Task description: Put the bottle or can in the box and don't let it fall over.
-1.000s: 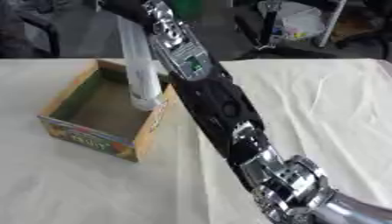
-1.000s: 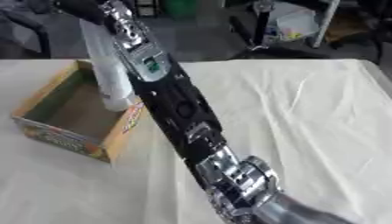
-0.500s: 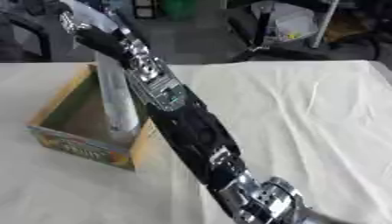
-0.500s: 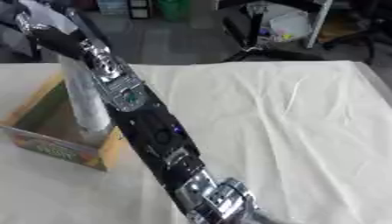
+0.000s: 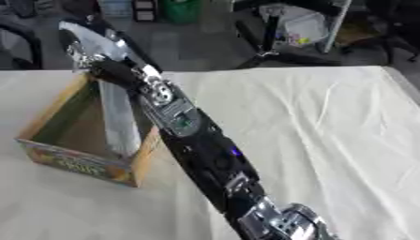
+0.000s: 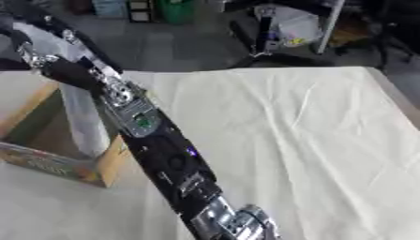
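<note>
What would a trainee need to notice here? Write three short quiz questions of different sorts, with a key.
1. True or false: the pale bottle stands upright inside the cardboard box.
2. Multiple choice: which arm reaches to the bottle? A) left B) right C) both
3. Fill in: the box sits on a white ____.

Key:
1. True; its base is down inside the box.
2. B; the right arm crosses from the lower right, and the right hand is at the bottle's top.
3. Tablecloth.
</note>
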### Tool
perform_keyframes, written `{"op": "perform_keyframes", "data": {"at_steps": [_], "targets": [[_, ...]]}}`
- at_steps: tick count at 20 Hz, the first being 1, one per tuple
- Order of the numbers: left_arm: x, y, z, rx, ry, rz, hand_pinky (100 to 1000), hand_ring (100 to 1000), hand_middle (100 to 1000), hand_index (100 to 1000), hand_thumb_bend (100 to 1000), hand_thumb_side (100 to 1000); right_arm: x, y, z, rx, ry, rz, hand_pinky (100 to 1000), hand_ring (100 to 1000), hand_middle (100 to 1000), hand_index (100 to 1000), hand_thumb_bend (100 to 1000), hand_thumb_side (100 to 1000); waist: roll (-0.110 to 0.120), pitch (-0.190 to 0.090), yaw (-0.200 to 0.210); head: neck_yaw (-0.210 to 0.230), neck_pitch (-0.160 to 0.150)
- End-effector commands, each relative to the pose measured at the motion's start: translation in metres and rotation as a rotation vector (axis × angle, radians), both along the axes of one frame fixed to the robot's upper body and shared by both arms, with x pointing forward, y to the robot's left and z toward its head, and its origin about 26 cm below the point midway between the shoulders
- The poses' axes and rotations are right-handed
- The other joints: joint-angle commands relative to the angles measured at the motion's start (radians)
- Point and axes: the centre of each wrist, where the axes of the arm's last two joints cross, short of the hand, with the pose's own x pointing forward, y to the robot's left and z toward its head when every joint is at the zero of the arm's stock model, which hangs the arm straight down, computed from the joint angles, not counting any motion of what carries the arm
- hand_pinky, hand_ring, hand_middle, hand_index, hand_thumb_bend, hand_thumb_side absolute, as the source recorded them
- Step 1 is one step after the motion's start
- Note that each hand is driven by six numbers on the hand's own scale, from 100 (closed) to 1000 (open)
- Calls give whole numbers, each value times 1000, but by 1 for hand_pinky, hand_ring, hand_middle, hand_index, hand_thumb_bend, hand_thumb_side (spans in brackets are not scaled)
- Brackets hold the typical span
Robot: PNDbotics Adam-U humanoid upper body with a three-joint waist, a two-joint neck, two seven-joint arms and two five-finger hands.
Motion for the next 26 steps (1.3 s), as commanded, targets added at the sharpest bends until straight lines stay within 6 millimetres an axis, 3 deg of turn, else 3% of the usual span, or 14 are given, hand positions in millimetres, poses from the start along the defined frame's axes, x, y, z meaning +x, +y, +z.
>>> {"op": "perform_keyframes", "data": {"at_steps": [1, 13, 21, 26], "targets": [[-1, 3, 3, 2, -15, 11, 653, 620, 673, 815, 567, 602, 6, -8, 13, -141, -90, -23, 980, 1000, 1000, 1000, 100, 547, 6, -23, -3, 6, -9], [-1, 4, 2, 5, -11, 20, 653, 619, 672, 815, 568, 603, 27, -33, -12, -401, -78, -124, 990, 1000, 1000, 1000, 100, 608, 3, -24, -12, 3, -15], [-1, 6, 1, 8, -8, 26, 653, 618, 671, 815, 569, 602, 30, -40, -23, -453, -61, -104, 997, 1000, 1000, 1000, 100, 558, 0, -27, -24, 6, -19], [-1, 7, -1, 8, -3, 32, 653, 618, 670, 815, 568, 603, 30, -47, -16, -425, -67, -105, 994, 1000, 1000, 1000, 100, 546, 0, -31, -35, 11, -20]]}}
